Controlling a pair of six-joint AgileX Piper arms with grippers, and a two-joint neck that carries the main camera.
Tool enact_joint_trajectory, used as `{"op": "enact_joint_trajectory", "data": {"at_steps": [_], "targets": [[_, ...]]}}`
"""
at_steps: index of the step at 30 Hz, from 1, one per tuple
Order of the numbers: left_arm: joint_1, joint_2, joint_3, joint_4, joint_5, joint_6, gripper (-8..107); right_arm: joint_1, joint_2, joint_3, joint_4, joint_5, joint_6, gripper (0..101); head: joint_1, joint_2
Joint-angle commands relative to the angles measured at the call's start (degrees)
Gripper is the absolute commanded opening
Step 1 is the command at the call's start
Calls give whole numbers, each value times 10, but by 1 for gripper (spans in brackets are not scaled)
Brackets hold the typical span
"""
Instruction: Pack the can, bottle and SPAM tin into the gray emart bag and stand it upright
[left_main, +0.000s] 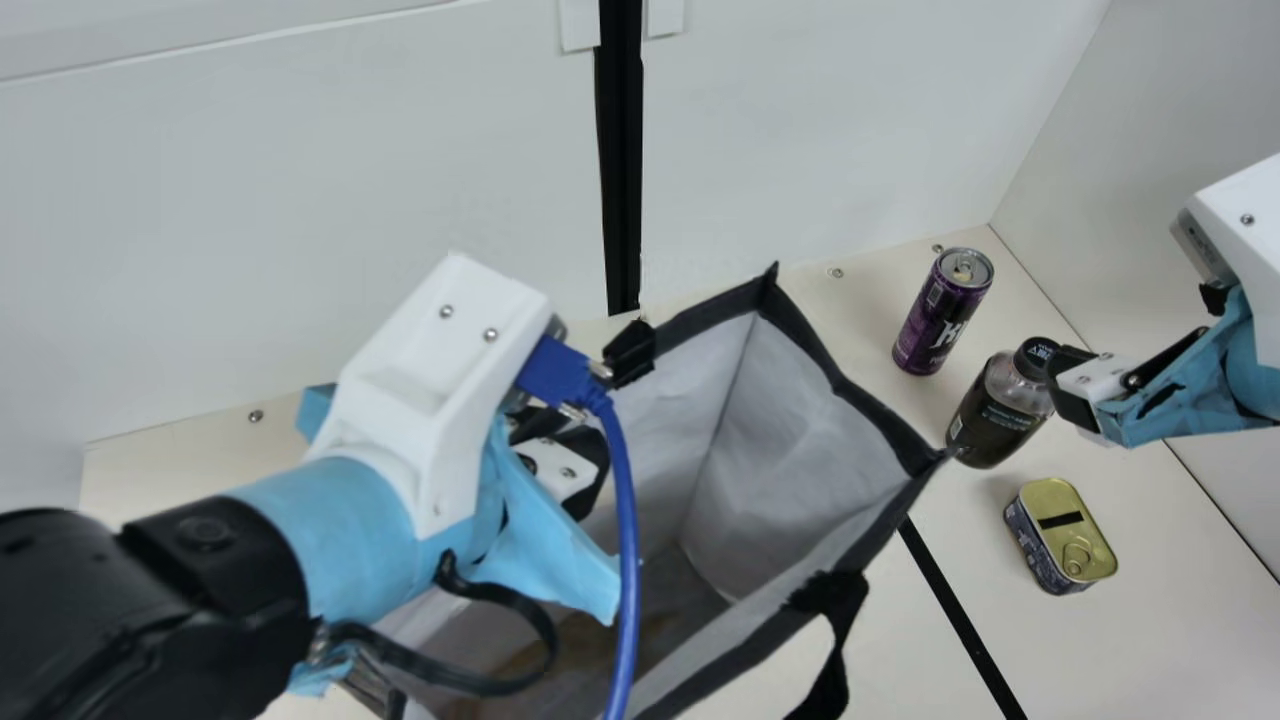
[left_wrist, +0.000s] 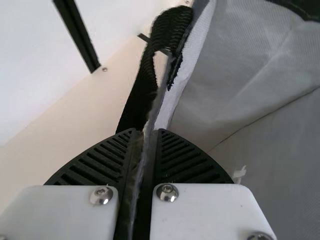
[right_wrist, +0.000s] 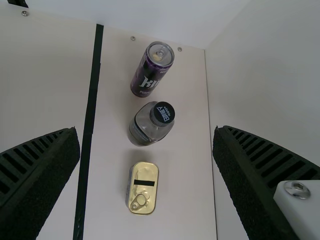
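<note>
In the main view my left gripper (left_main: 585, 465) is at the left part of the gray bag (left_main: 800, 440), whose mouth gapes upward. The left wrist view shows that gripper (left_wrist: 145, 150) shut on the bag's edge (left_wrist: 156, 107), beside a black strap handle. My right gripper (left_main: 1080, 395) hangs by the bottle (left_main: 1000, 410) in the main view; in the right wrist view the gripper (right_wrist: 145, 150) is open with nothing between its fingers. The purple can (left_main: 943, 312) and the bottle stand upright right of the bag. The SPAM tin (left_main: 1060, 537) lies nearer, its gold lid up.
White walls (left_main: 300, 220) rise behind and at the right of the cream table (left_main: 1150, 640). A black strip (left_main: 960, 615) crosses the tabletop between bag and tin. A blue cable (left_main: 628, 560) from my left wrist hangs in front of the bag's mouth.
</note>
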Motion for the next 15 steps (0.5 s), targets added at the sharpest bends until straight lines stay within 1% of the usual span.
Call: {"op": "enact_joint_trajectory", "data": {"at_steps": [1,8,12,15], "targets": [[-2,-5,-1,44,0,-19,-8,0,0,0,0,0,0,95,-13,-1],[-23,-28,6,185,0,-91,-8,0,0,0,0,0,0,95,-13,-1],[-35,-44,24,266,0,-136,-8,0,0,0,0,0,0,95,-13,-1],[-43,-57,47,330,0,-170,-8,0,0,0,0,0,0,95,-13,-1]]}}
